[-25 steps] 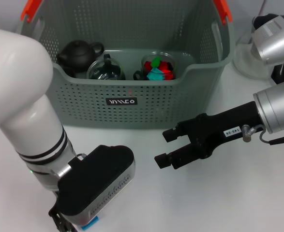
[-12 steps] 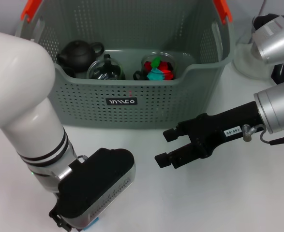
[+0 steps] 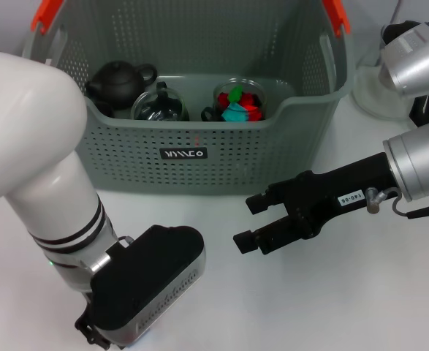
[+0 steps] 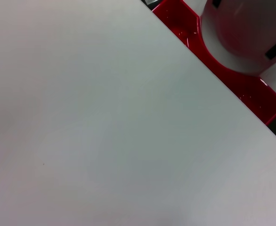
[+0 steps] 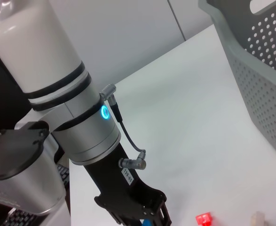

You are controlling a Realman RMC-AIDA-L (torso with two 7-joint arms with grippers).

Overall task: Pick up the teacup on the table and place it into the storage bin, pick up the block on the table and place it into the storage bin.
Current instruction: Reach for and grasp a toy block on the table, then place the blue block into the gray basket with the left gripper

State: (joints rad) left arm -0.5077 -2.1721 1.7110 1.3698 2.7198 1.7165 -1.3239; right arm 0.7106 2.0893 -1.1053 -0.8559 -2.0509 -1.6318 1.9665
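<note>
**Both arms low over the desk, bin already holding cups**

The storage bin (image 3: 192, 157) stands at the far edge of the desk (image 3: 331, 307), its labelled wall facing the robot. Inside it, along the near wall, sit a dark teapot (image 3: 118, 82), a glass teacup (image 3: 158, 104) just beside it, and a second glass cup (image 3: 240, 101) filled with red, green and blue pieces.

The right pincer (image 3: 248, 221) hovers over the desk just in front of the bin's near wall, its jaws spread wide and holding nothing. Over the last second it has not shifted at all. The left arm (image 3: 46, 168) has dipped slightly toward the desk; its pincer lies under the black wrist housing (image 3: 145, 281), so I cannot tell how its jaws stand.

The right wrist view shows the left arm and, on the desk near its tip, a small red block (image 5: 202, 219) with a pale block (image 5: 257, 218) just beside it, both well apart from the bin. With a teacup already binned, the block step is probably in hand, and the left arm looks likeliest to take it.
</note>
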